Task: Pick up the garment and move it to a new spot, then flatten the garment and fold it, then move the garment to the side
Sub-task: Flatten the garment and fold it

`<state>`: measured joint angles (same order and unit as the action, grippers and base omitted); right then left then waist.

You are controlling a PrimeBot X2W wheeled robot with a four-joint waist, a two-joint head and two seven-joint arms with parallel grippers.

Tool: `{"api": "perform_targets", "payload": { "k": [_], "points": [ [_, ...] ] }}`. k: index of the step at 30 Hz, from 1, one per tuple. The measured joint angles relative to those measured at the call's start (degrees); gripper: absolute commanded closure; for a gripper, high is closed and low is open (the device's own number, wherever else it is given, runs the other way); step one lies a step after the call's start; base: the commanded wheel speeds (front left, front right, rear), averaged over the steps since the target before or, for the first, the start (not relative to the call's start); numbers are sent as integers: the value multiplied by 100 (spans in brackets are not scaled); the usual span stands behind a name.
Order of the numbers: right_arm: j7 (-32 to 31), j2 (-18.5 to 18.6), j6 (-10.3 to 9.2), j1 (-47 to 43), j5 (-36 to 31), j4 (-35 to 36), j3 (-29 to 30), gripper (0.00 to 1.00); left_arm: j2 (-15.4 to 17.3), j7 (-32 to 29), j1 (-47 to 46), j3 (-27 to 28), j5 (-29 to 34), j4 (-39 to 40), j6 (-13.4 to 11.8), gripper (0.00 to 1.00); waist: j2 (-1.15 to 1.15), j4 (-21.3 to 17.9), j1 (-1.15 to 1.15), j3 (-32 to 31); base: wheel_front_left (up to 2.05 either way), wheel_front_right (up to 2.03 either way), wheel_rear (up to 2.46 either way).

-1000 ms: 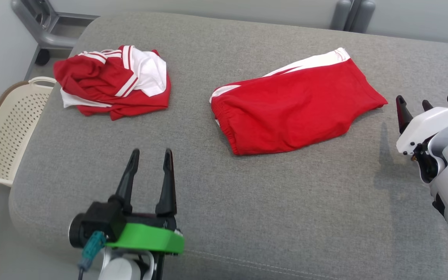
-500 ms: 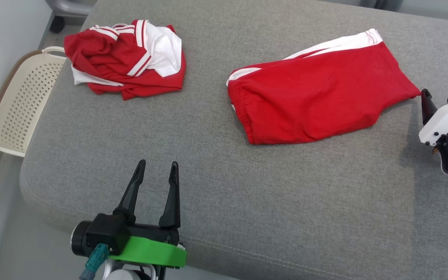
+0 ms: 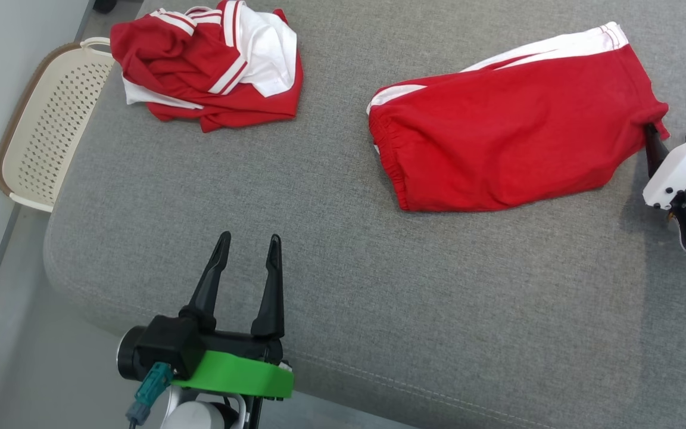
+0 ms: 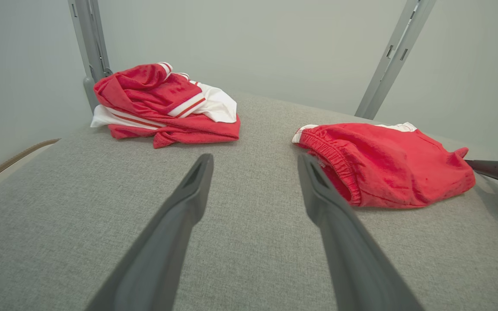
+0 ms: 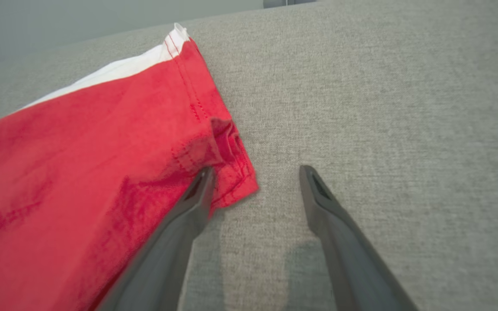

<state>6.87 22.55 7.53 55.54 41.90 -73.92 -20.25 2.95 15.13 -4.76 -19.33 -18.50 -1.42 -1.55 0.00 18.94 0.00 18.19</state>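
Red shorts lie at the head view's upper right on the grey cushion. Right gripper, spread, has one finger touching their hem corner; left gripper, spread and empty, sits lower left

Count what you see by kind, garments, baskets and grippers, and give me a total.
Garments: 2, the red shorts and the crumpled red-and-white garment
Baskets: 1, the cream basket
Grippers: 2, the left gripper and the right gripper
Total: 5
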Motion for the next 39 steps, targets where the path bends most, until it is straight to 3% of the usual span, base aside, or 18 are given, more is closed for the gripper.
{"api": "perform_targets", "payload": {
  "k": [7, 15, 23, 34, 35, 36, 37, 39],
  "points": [
    [-73, -35, -1, 10, -382, -2, 259, 0, -2, 0, -18, -45, -54, -79, -5, 0, 0, -22, 0, -21, 0, 0, 0],
    [115, 233, -1, 34, -1094, -4, 781, 0, -3, 0, -58, -107, -70, -201, -5, 0, 0, -84, 0, -166, 0, 0, 0],
    [56, -178, -1, 256, -1500, -3, 1139, 0, -4, 0, -55, -85, -71, -215, -18, 0, 0, -164, 0, -242, 0, 0, 0],
    [-446, -298, -1, -25, -2161, -7, 1964, 0, -4, 0, -55, -194, -156, -252, -5, 0, 0, 77, 0, -82, 0, 0, 0],
    [-477, -324, -1, -26, -2220, -4, 2027, 13, -4, 0, -56, -188, -156, -249, -5, 0, 0, 88, 1, -68, 0, 0, 0],
    [-512, -348, -1, -27, -2269, 0, 2097, 33, -4, 0, -57, -179, -156, -250, -11, 0, 0, 94, 0, -58, 0, 0, 0],
    [-544, -364, -1, -29, -2330, 3, 2149, 33, -4, 0, -57, -174, -156, -253, -21, 0, 0, 97, 0, -57, 0, 0, 0],
    [-580, -397, -1, -35, -2461, 5, 2262, 53, -4, 0, -60, -167, -156, -253, -22, 0, 0, 91, 0, -69, 0, 0, 0]
  ]
}}
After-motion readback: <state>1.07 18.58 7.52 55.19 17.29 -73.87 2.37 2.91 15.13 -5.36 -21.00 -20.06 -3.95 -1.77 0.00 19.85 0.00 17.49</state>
